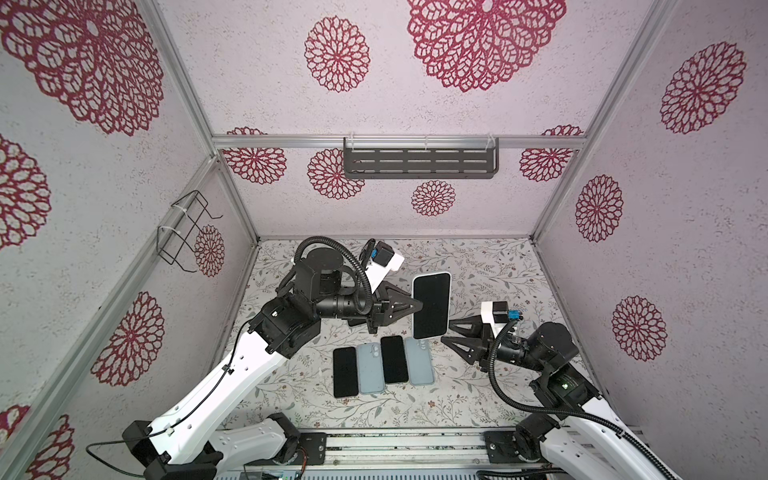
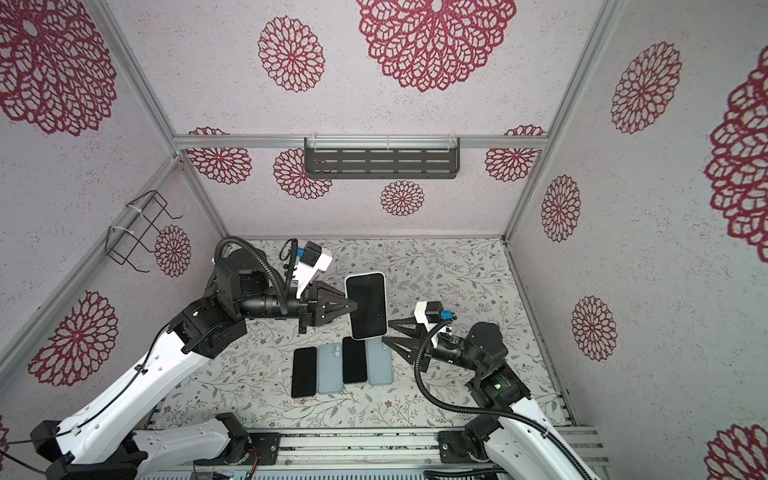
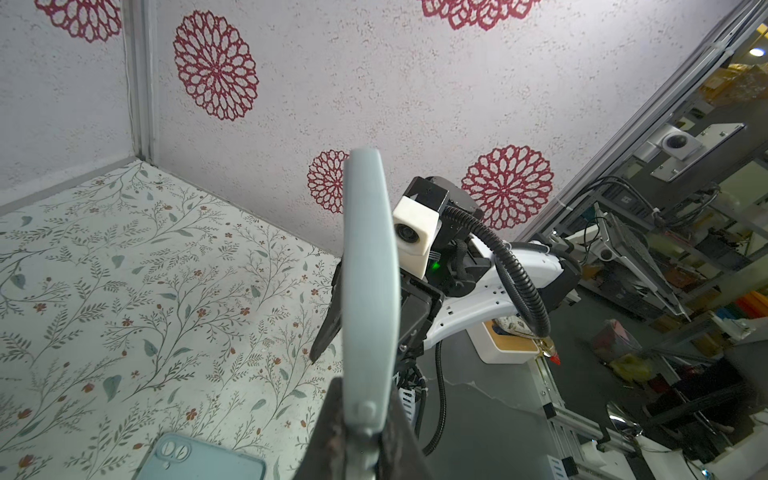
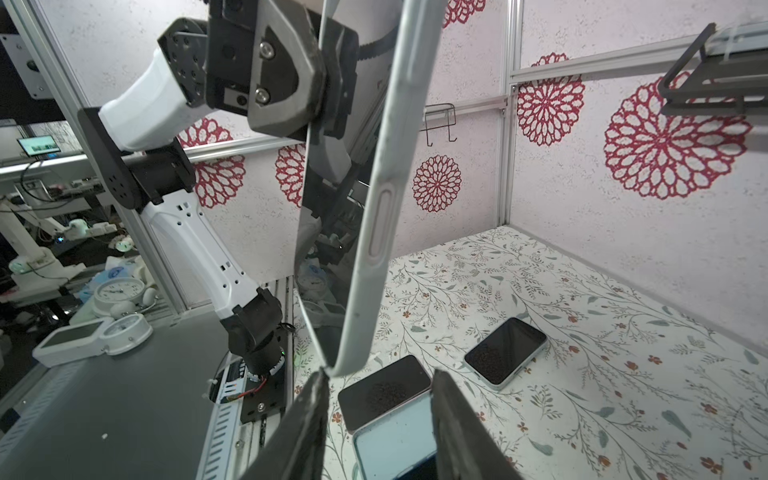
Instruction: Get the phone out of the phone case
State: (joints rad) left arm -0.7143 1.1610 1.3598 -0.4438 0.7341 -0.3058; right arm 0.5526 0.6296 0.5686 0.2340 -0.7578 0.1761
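Jaws of your left gripper (image 1: 419,306) pinch the edge of the phone (image 1: 433,303), which sits in its phone case (image 3: 370,270) up in the air, your right gripper (image 1: 446,331) is spread just beside it, and other phones (image 1: 384,365) lie below.

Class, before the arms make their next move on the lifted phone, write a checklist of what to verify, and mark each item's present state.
1. Grip: left claw shut on the lifted phone: ok.
2. Cover: case wraps the phone's rim: ok.
3. Readiness: right claw open: ok.
4. Placement: phone's edge between the right claw's jaws: not ok; its corner sits beside one finger.
5. Contact between that finger and the case: cannot tell.
6. Room below: not ok; loose phones and blue cases lie on the table close beneath.
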